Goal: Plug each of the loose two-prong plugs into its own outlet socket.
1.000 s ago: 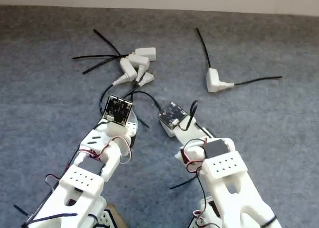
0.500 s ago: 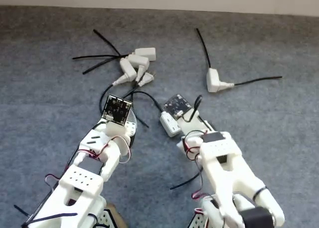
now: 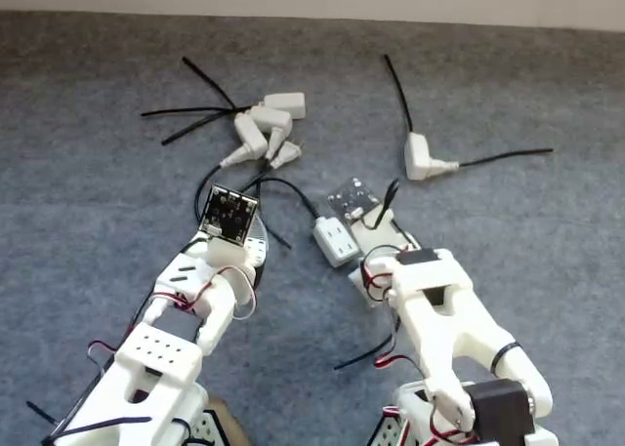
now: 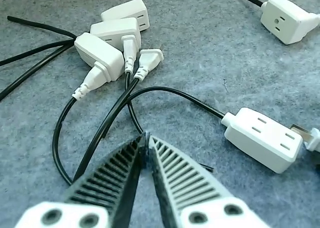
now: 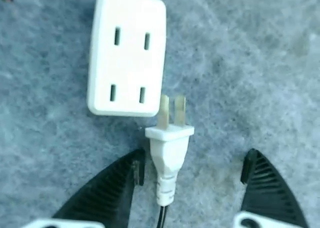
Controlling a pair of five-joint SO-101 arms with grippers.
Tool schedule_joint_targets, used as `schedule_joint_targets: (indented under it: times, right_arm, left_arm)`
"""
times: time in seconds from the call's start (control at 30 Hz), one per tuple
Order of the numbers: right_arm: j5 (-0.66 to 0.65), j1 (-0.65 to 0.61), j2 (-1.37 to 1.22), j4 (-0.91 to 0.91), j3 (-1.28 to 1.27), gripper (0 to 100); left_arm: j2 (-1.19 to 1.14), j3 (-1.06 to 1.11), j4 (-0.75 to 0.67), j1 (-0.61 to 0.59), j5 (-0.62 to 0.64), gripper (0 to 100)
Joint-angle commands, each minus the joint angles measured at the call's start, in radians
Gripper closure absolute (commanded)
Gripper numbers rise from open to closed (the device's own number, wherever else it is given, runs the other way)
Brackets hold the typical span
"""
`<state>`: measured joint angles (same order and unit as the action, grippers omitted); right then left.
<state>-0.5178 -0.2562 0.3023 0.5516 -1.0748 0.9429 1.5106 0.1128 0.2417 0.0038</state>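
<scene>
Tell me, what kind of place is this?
Probably a robot practice bench: a grey felt-covered table, the left arm and right arm side by side, an outlet block and loose plug laid out.

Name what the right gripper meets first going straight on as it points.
Likely the two-prong plug, lying between the tips of the open right gripper; the white outlet block sits just beyond it.
</scene>
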Motion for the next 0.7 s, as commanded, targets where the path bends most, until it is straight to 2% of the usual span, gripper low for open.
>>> schedule_joint_targets:
  times: [0.0, 0.2, 0.33, 0.67]
  right_arm:
    - [-0.011, 0.030, -0.004, -0.005, 0.065, 78.8]
    - [-0.011, 0.030, 0.004, 0.013, 0.076, 93.2]
    - [-0.011, 0.030, 0.004, 0.117, 0.151, 99.1]
    - [-0.009, 0.030, 0.005, 0.507, 0.538, 99.1]
  left_arm:
    - [0.018, -0.005, -0.020, -0.008, 0.002, 99]
    - [0.018, -0.005, -0.020, -0.008, 0.002, 99]
    - [0.018, -0.005, -0.020, -0.008, 0.002, 99]
    - [0.018, -0.005, -0.023, -0.008, 0.002, 99]
